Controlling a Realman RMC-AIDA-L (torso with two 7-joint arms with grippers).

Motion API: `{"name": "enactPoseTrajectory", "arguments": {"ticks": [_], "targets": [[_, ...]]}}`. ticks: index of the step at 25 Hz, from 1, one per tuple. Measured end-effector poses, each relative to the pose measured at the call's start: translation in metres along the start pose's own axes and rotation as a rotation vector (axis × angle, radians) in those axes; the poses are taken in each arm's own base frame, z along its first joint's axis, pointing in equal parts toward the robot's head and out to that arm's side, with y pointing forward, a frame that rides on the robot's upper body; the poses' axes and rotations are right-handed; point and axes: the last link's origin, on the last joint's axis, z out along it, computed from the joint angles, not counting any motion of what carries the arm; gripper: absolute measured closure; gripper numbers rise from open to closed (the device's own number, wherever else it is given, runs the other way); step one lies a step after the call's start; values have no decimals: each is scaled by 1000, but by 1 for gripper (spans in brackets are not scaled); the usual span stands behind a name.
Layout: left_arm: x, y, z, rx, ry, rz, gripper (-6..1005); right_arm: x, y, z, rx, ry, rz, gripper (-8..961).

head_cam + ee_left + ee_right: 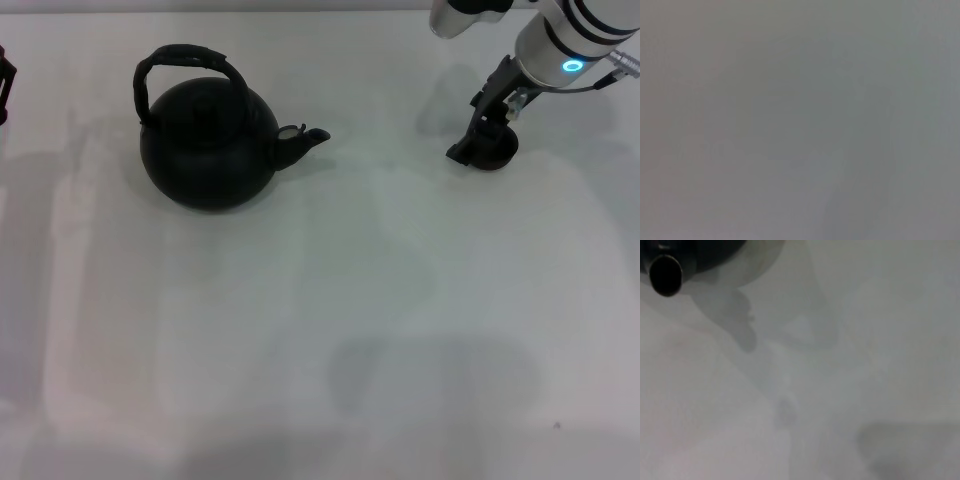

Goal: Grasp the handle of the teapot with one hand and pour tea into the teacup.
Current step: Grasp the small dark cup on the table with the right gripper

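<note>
You're looking at an early stage: the teapot (207, 145) is sitting untouched on the desk (400, 330) at far left, its handle (186, 62) free. The right end effector (487, 140) is reaching down onto the teacup (495, 152) at far right; can't tell if it's gripping. Handle grasp and pouring are still pending.

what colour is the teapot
Matte black all over, from belly to spout; the teapot shows best in the head view, standing on the white table.
</note>
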Motion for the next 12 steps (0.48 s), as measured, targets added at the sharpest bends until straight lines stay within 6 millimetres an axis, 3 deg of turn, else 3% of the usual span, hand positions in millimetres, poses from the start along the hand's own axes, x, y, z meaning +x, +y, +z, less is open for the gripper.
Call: {"name": "enactPoseTrajectory", "arguments": {"ticks": [12], "targets": [[1, 0, -1, 0, 10, 1, 111, 10, 0, 5, -1, 16, 24, 148]]}}
